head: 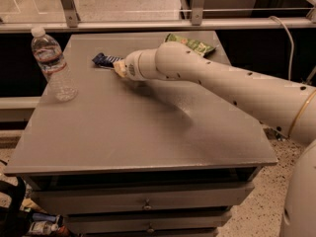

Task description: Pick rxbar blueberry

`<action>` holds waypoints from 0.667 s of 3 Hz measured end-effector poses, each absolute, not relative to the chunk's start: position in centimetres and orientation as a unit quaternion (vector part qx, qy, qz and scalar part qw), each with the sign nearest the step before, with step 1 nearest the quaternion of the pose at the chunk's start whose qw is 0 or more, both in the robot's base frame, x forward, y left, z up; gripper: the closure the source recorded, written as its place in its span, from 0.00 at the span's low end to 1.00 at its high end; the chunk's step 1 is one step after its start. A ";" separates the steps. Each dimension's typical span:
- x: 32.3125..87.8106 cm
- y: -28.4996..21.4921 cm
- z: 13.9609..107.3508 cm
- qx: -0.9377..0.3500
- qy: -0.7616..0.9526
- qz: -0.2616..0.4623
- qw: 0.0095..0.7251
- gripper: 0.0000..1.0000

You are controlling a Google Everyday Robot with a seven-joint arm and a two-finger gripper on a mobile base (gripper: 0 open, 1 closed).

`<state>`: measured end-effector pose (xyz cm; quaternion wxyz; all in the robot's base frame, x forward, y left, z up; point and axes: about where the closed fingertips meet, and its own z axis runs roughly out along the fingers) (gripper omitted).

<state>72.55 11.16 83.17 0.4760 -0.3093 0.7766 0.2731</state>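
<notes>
The rxbar blueberry is a small flat dark navy-blue bar with white print. It lies on the grey table at the back, left of middle. My gripper is at the end of the white arm that reaches in from the right. It sits right at the bar's right end and covers part of it. The arm hides the fingers.
A clear plastic water bottle stands at the table's left edge. A green snack bag lies at the back right, partly behind my arm. A railing runs behind the table. Drawers sit below the tabletop.
</notes>
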 end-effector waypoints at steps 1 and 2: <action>72.5 11.2 83.2 -0.309 0.777 0.273 0.476 1.00; 72.5 11.2 83.2 -0.309 0.777 0.273 0.476 1.00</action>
